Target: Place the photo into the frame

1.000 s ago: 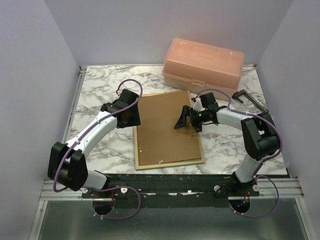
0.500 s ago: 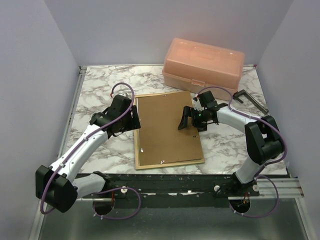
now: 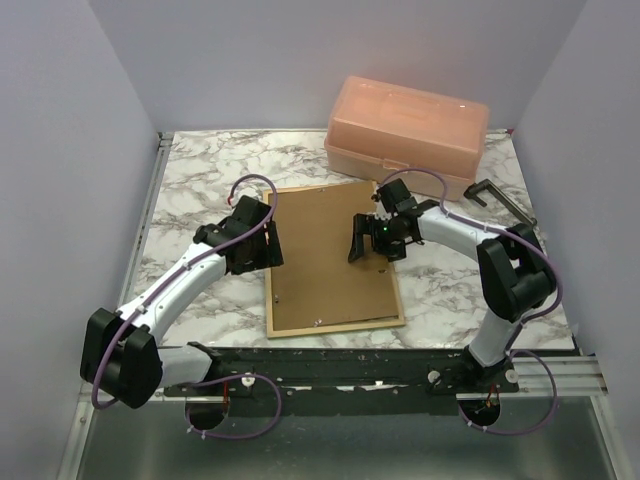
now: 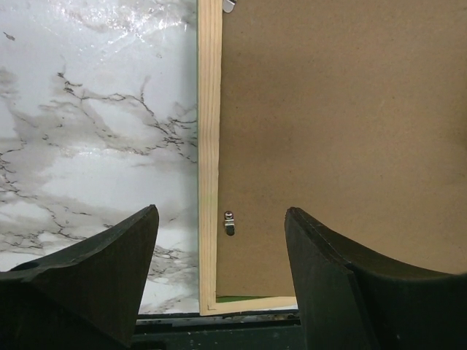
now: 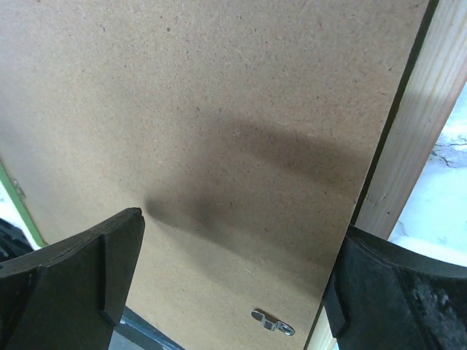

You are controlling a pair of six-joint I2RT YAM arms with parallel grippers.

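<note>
Top external: frame (image 3: 335, 326) has skewed slightly leftward since last look; left pincer (image 4: 220, 215) spread astride its left rail, right pincer (image 5: 239, 224) spread above its still-fitted backing panel (image 3: 330, 260).

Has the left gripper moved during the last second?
Yes. The left gripper has shifted slightly down the top view, toward the arm bases and farther from the peach box.
</note>
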